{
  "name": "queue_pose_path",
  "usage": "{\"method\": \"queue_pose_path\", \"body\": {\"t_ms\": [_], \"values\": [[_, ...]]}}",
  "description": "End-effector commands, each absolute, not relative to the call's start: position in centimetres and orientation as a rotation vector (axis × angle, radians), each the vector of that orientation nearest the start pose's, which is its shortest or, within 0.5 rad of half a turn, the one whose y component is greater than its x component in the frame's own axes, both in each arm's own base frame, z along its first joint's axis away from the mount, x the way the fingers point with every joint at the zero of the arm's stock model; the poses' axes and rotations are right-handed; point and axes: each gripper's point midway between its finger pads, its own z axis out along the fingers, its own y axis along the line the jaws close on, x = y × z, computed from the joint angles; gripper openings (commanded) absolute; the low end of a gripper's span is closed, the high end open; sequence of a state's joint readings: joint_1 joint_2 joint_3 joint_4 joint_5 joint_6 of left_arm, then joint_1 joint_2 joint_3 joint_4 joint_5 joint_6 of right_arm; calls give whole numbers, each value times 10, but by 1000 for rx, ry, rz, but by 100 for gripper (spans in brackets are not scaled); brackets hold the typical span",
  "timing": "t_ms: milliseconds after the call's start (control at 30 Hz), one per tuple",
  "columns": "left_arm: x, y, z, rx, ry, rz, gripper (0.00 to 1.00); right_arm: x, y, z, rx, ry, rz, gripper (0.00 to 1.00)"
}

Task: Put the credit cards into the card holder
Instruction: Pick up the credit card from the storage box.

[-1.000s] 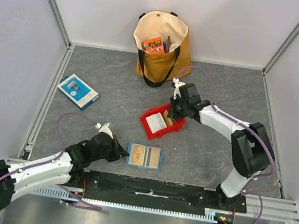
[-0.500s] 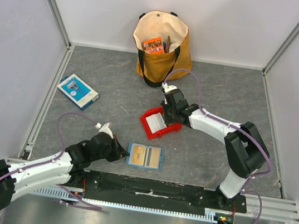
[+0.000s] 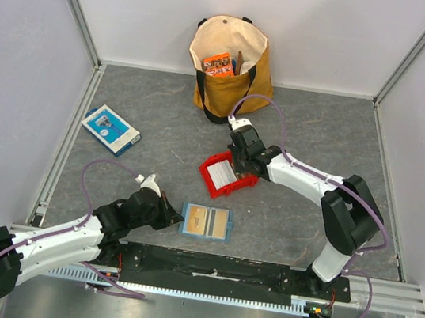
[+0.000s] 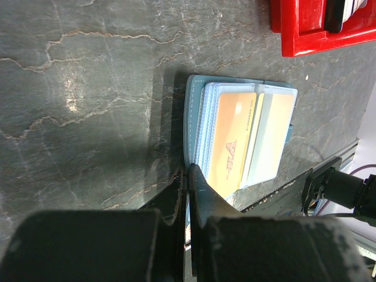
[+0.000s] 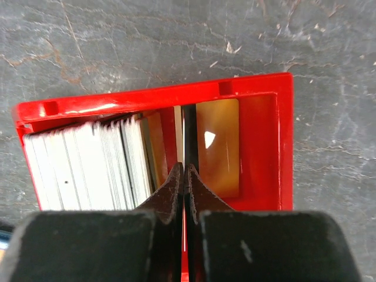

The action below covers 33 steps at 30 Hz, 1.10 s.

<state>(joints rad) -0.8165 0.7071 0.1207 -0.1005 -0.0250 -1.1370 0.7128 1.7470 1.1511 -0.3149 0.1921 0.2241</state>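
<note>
A dark grey stone-patterned table (image 3: 163,112) is seen from above, with pale walls around it. Far left lies a flat blue-and-white box (image 3: 110,129), well apart from everything else.

The left gripper (image 3: 177,219) reaches in low from the near left corner. Its two fingers are pressed together. In the left wrist view its tips (image 4: 189,171) sit right at the left edge of the card holder (image 3: 206,223); whether they touch it cannot be told.

The card holder, a small teal wallet, lies open and flat near the front edge of the table, between the two arms. Tan cards (image 4: 232,144) show through its clear pockets.

Behind it, against the back wall, stands a mustard tote bag (image 3: 230,66) with black handles.

Just right of centre sits a red bin (image 3: 250,182). A row of white-grey credit cards (image 5: 82,164) stands on edge in its left part, and a tan credit card (image 5: 218,144) rests in its right part.

The right gripper (image 3: 238,160) points down into the bin between the white row and the tan card. Its fingers (image 5: 174,187) are pressed together. A thin dark strip runs from their tips to the bin's far wall; whether it is a pinched card cannot be told.
</note>
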Motion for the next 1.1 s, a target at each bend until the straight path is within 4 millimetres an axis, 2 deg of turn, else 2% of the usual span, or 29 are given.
{"method": "queue_pose_path", "body": {"t_ms": [0,167,333,600,933,1067], "values": [[150,-205,45,-384,2366,-984,2,347,267,116,-495,2281,65,0],[150,-206,45,-379,2370,-988,2,348,261,112,-448,2272,-62,0],[149,-205,45,-382,2365,-986,2,348,252,117,-345,2246,-144,0],[149,-204,45,-384,2368,-982,2,347,247,117,-261,2237,-183,0],[150,-206,46,-378,2370,-985,2,344,242,129,-106,2150,-337,0],[149,-205,46,-379,2366,-986,2,340,242,141,-40,2087,-384,0]]}}
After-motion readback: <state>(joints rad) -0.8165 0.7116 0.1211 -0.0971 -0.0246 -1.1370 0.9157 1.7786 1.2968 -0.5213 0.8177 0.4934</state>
